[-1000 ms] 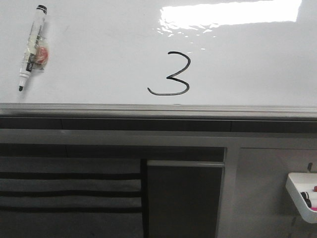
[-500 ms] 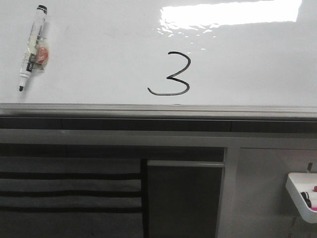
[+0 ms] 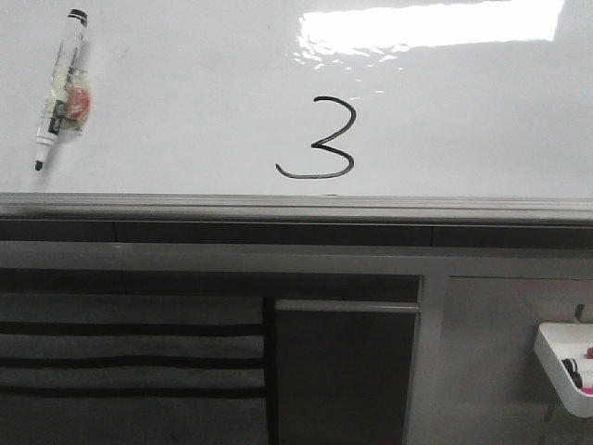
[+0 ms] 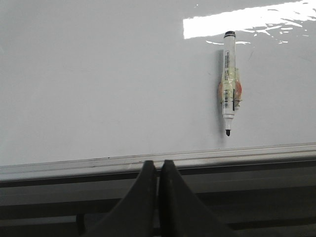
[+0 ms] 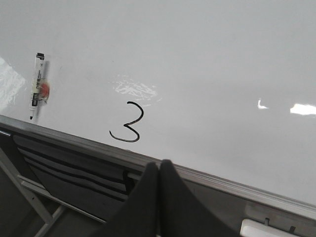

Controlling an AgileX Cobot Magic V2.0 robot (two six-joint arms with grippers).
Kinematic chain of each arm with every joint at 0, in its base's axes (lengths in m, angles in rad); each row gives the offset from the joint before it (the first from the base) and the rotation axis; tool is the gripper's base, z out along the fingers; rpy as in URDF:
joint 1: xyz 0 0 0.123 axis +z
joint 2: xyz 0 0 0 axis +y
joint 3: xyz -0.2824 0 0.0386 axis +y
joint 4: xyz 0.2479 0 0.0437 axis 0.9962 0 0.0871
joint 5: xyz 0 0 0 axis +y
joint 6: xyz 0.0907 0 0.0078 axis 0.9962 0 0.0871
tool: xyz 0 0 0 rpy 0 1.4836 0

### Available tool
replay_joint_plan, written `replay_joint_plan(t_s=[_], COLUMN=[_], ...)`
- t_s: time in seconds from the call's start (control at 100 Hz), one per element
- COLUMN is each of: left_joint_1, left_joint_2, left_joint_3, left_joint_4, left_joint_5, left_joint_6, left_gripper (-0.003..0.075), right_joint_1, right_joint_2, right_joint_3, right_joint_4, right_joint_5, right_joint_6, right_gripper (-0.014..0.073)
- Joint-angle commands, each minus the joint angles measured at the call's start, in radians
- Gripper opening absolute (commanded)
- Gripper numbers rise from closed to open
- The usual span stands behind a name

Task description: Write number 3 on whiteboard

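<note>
The number 3 (image 3: 326, 139) is drawn in thin black line low on the glossy whiteboard (image 3: 185, 111), just above its grey edge strip (image 3: 296, 206). It also shows in the right wrist view (image 5: 127, 123). An uncapped marker (image 3: 61, 85) with an orange patch on its barrel lies on the board at the far left, tip toward the edge strip; it also shows in the left wrist view (image 4: 229, 91) and the right wrist view (image 5: 37, 86). My left gripper (image 4: 158, 164) is shut and empty, back from the board edge. My right gripper (image 5: 159, 163) is shut and empty, back from the edge strip.
Below the board are grey cabinet panels (image 3: 343, 371) and dark slats (image 3: 130, 357). A white tray (image 3: 567, 363) with markers hangs at the lower right. A bright light patch (image 3: 431, 26) reflects near the board's top.
</note>
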Motion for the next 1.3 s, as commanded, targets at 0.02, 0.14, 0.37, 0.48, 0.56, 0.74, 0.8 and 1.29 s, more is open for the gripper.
replay_joint_plan(t_s=[0.02, 0.14, 0.37, 0.48, 0.56, 0.74, 0.8, 1.29], left_joint_1=[0.0, 0.0, 0.0, 0.0, 0.0, 0.0, 0.0, 0.0], left_joint_2=[-0.031, -0.031, -0.031, -0.031, -0.031, -0.031, -0.031, -0.031], left_joint_3=[0.001, 0.001, 0.001, 0.001, 0.001, 0.001, 0.001, 0.001], left_joint_4=[-0.014, -0.014, -0.014, -0.014, -0.014, -0.014, -0.014, -0.014], left_joint_5=[-0.088, -0.088, -0.088, -0.088, -0.088, -0.088, -0.088, -0.088], left_joint_6=[-0.01, -0.01, -0.01, -0.01, -0.01, -0.01, -0.01, -0.01], left_gripper=[-0.0018, -0.0018, -0.0018, -0.0018, -0.0018, -0.0018, -0.0018, -0.0018], right_joint_1=[-0.007, -0.007, -0.007, -0.007, -0.007, -0.005, -0.026, -0.361], right_joint_2=[0.007, 0.007, 0.007, 0.007, 0.007, -0.019, -0.065, -0.427], right_joint_3=[-0.024, -0.024, -0.024, -0.024, -0.024, -0.009, 0.024, 0.616], right_joint_4=[-0.004, -0.004, -0.004, -0.004, -0.004, -0.009, -0.026, -0.013], right_joint_5=[-0.083, -0.083, -0.083, -0.083, -0.083, -0.094, -0.116, -0.623], right_joint_6=[-0.003, -0.003, -0.003, -0.003, -0.003, -0.003, -0.005, -0.005], right_gripper=[-0.0067, -0.0067, -0.0067, -0.0067, -0.0067, -0.0067, -0.0067, -0.0067])
